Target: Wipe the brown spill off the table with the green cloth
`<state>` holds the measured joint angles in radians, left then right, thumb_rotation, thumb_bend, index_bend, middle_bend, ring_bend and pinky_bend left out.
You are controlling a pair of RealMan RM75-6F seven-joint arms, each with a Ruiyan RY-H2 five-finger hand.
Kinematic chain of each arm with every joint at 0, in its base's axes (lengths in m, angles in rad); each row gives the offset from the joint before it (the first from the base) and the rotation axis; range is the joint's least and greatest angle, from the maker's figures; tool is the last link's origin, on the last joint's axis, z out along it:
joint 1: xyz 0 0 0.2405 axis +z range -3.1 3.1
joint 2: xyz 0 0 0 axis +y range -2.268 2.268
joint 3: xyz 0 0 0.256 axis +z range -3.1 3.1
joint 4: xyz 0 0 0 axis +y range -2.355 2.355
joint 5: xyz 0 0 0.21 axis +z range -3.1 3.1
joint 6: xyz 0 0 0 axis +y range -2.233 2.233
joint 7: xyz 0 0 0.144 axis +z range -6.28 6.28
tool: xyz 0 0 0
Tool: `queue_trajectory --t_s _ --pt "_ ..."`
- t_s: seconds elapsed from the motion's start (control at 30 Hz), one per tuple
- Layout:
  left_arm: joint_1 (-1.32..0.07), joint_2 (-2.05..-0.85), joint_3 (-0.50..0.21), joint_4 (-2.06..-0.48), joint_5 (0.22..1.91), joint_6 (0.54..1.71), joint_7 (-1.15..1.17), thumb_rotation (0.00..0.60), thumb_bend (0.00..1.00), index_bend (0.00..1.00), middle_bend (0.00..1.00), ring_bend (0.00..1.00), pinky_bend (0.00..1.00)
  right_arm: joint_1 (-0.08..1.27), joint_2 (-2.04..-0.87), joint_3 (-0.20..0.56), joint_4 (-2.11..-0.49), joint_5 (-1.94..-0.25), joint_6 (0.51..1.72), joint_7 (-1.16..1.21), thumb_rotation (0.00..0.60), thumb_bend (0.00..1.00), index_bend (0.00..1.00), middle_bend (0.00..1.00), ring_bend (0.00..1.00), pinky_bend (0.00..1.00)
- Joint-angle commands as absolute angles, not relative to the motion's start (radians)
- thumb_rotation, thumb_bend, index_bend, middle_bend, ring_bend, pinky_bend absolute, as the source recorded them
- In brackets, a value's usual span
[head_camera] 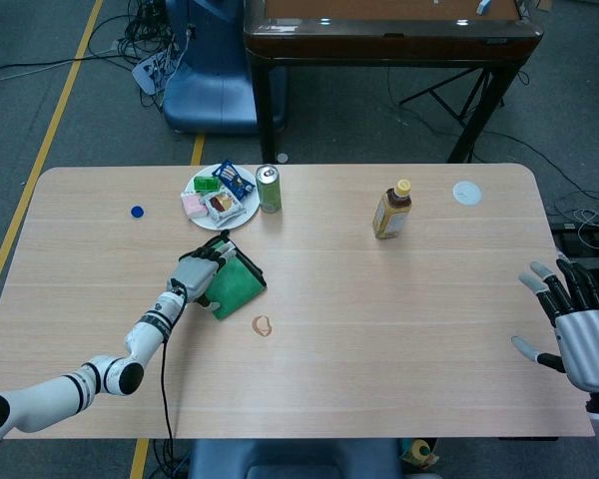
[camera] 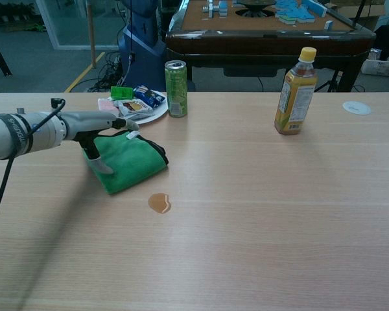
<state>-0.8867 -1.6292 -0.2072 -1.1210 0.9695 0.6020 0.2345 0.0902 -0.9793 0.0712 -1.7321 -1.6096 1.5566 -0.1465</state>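
The folded green cloth lies left of the table's middle. A small brown spill sits on the wood just in front and right of it. My left hand is over the cloth's left part with its fingers spread above it; its thumb reaches down onto the green surface. Whether it presses the cloth I cannot tell. My right hand hovers open at the table's right edge, fingers apart, holding nothing.
A white plate of snack packets and a green can stand behind the cloth. A yellow-capped bottle, a white lid and a blue cap are also on the table.
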Motion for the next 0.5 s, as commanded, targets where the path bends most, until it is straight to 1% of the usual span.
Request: queue_trajectory --t_s 0.03,0.17,0.27,0.33,0.37,0.43,0.5 --pt "-0.903 -1.658 -0.198 -1.094 0.932 0.602 0.261 0.600 0.16 0.04 0.00 0.00 0.00 0.089 -0.980 0.072 -1.729 -1.608 1.557 -0.144 0.600 0.18 0.21 0.17 0.06 0.02" --pt "-0.921 -1.681 -0.183 -1.073 0.879 0.602 0.307 0.600 0.15 0.03 0.00 0.00 0.00 0.087 -0.977 0.072 -1.726 -1.608 1.560 -0.140 0.600 0.18 0.21 0.17 0.06 0.02" --pt "-0.930 -1.700 -0.174 -1.062 0.857 0.624 0.340 0.600 0.15 0.06 0.00 0.06 0.04 0.085 -0.976 0.072 -1.725 -1.608 1.562 -0.137 0.600 0.18 0.21 0.17 0.06 0.02" --pt "-0.931 -1.712 -0.172 -1.057 0.855 0.640 0.349 0.600 0.15 0.11 0.02 0.12 0.08 0.084 -0.976 0.072 -1.724 -1.608 1.564 -0.136 0.600 0.18 0.21 0.17 0.06 0.02" --pt "-0.931 -1.720 -0.171 -1.054 0.857 0.648 0.350 0.600 0.15 0.15 0.05 0.17 0.10 0.083 -0.976 0.072 -1.724 -1.608 1.565 -0.135 0.600 0.18 0.21 0.17 0.06 0.02" --pt "-0.932 -1.732 -0.168 -1.045 0.863 0.656 0.351 0.600 0.15 0.23 0.14 0.26 0.16 0.082 -0.976 0.072 -1.723 -1.609 1.567 -0.134 0.600 0.18 0.21 0.17 0.06 0.02" --pt "-0.932 -1.741 -0.167 -1.036 0.868 0.661 0.348 0.600 0.15 0.28 0.19 0.31 0.21 0.081 -0.976 0.072 -1.723 -1.610 1.568 -0.134 0.600 0.18 0.21 0.17 0.06 0.02"
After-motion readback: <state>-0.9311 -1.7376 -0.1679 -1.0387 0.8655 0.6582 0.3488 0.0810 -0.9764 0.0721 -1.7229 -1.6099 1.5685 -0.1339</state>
